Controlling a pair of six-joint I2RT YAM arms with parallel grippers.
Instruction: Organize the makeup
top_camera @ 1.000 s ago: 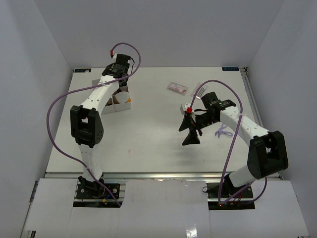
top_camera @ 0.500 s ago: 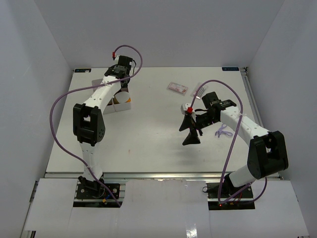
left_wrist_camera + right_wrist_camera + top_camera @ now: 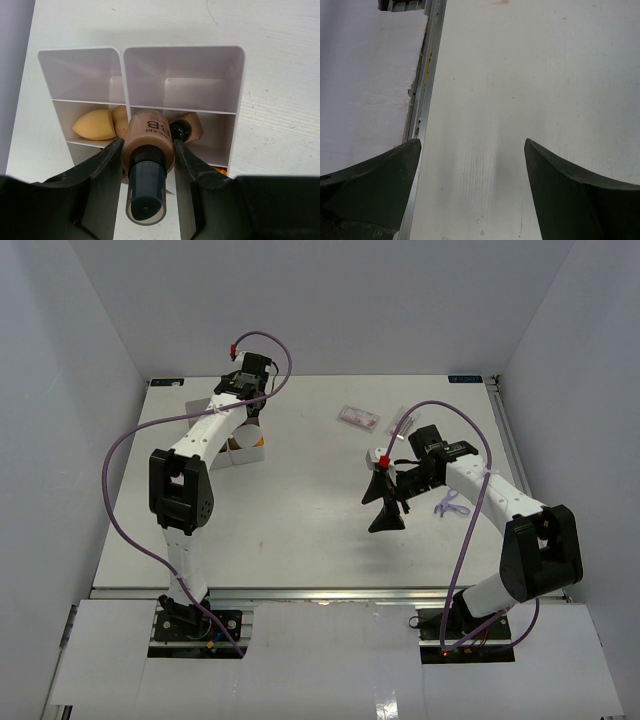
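Note:
In the left wrist view my left gripper [image 3: 147, 146] is shut on the tan black-capped bottle [image 3: 148, 140], which lies sideways between the fingers above the white compartmented box [image 3: 182, 50]. Yellow-orange sponges [image 3: 95, 125] sit in the box's middle left compartment. A black-and-gold lipstick tube [image 3: 186, 131] lies behind the bottle in the middle right compartment, and a bit of orange [image 3: 220, 171] shows below it. From above, the left gripper [image 3: 247, 410] hangs over the box [image 3: 240, 452] at the back left. My right gripper [image 3: 380, 505] stands open and empty mid-table. Two clear flat packets [image 3: 358, 417] [image 3: 404, 424] lie behind it.
A loose purple loop [image 3: 451, 504] lies on the table by the right forearm. The right wrist view shows my right gripper [image 3: 472, 142] over bare white tabletop, with the table's metal edge rail [image 3: 427, 75] to its left.
The left wrist has barely moved, still holding the bottle over the box. The right arm has not moved.

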